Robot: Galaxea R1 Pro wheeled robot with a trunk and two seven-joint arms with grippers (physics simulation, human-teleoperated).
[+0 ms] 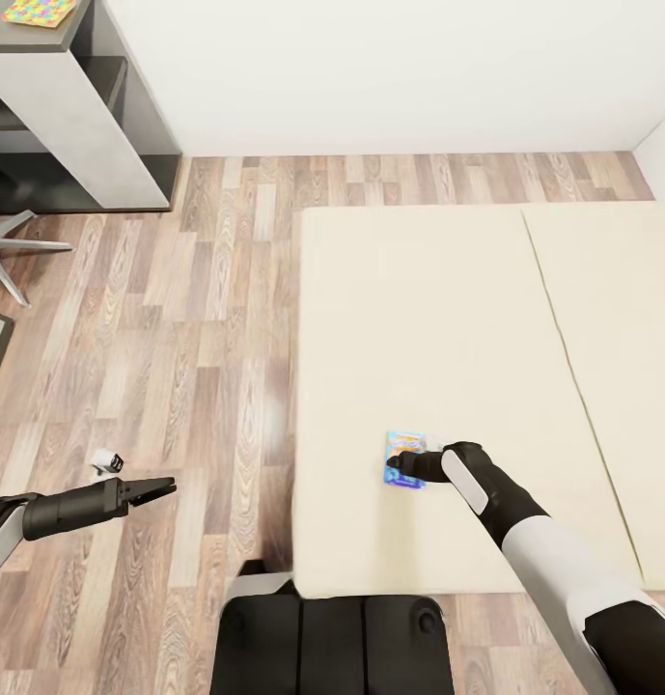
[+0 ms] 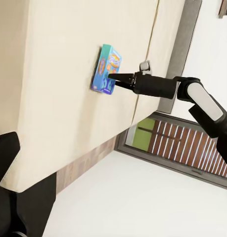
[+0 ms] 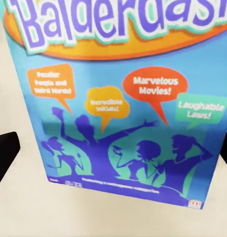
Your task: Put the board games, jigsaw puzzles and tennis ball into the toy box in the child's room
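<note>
- Blue board game (image 1: pixel 406 458) is seen lying flat on the cream bed (image 1: pixel 448 319), near its front edge; the cover with cartoon silhouettes faces up (image 3: pixel 118 108).
- Right gripper (image 1: pixel 401 467) is poised at the box; in the left wrist view its fingers (image 2: pixel 118 78) look close together with tips at the box edge (image 2: pixel 106 69). Whether the box is clamped cannot be told.
- Step judged: picking the game off the mattress. A clean grasp is best made across a thin edge, with the box lifted level so it is not dragged over the soft surface.
- Left gripper (image 1: pixel 158 487) hangs over the wood floor (image 1: pixel 178 319), fingers spread apart, nothing held.
- Head view alone gives the table (image 1: pixel 62 106) at the far left, a jigsaw puzzle (image 1: pixel 41 11) on top; the right wrist view alone gives the cover print.
</note>
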